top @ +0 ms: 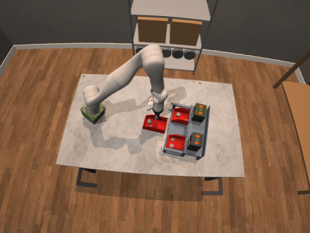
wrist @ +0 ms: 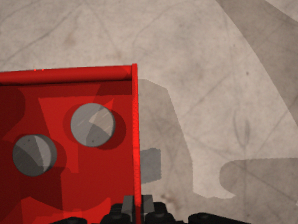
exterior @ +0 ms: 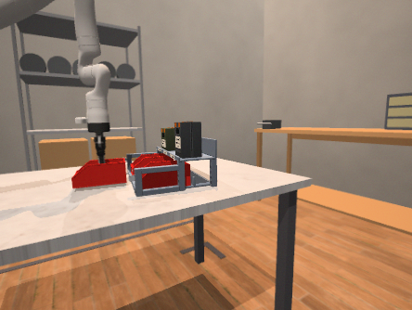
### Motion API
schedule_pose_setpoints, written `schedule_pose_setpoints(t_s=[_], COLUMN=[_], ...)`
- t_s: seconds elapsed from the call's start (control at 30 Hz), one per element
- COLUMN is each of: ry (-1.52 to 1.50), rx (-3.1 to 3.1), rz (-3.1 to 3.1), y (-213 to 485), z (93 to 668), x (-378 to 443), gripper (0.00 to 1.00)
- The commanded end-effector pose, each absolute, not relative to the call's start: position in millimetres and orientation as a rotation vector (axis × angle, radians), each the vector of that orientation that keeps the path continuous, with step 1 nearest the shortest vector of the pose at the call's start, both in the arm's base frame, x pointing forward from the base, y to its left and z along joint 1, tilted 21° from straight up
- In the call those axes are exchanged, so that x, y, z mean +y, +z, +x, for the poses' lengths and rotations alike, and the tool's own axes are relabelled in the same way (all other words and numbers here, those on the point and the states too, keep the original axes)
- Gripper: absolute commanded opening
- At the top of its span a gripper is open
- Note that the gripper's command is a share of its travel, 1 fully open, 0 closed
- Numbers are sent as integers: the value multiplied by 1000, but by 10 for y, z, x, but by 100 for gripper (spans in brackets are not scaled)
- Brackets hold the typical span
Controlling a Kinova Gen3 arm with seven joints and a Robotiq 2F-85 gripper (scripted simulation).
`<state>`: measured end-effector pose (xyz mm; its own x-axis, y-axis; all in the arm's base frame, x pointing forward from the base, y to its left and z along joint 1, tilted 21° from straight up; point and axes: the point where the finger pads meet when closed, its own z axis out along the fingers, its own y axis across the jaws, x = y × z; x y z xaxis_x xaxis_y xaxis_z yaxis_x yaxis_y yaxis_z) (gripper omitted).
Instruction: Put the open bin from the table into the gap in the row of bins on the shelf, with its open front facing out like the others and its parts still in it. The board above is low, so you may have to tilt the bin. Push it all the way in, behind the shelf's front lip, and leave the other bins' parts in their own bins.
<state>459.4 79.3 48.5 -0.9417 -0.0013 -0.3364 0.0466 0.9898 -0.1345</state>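
The open bin (top: 160, 127) (exterior: 99, 174) (wrist: 100, 172) is beside the shelf (top: 207, 130) (exterior: 138, 182), low over the table (top: 115, 155) (exterior: 37, 229) (wrist: 210, 60); whether its base touches, I can't tell. Here's the gripper (top: 157, 116) (exterior: 101, 161) (wrist: 138, 204), closed on one side wall, a thin edge that gives the fingers purchase and seems chosen to leave the parts alone. The back faces the shelf, the sloping front points away, so it looks lined up to go in back first. And there's the gap, between the far red bin (top: 185, 121) and near red bin (top: 179, 144), their fronts facing the same way. Now the wrist view: two round parts lying inside and the wall pinched between the pads, neither of which the exterior view gives us. That exterior view answers with the bin's slanted profile and the low board carrying the dark box (top: 195, 142) (exterior: 187, 139); a tilt may be needed.
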Motion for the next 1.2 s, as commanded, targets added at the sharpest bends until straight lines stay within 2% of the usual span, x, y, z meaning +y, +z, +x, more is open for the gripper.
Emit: schedule_pose_setpoints(t_s=[0.0,1.17], ry=[-202,-202], rx=[2795,2795], rz=[30,30], y=[427,328], z=[4556,4505], x=[797,789], gripper=[10,10])
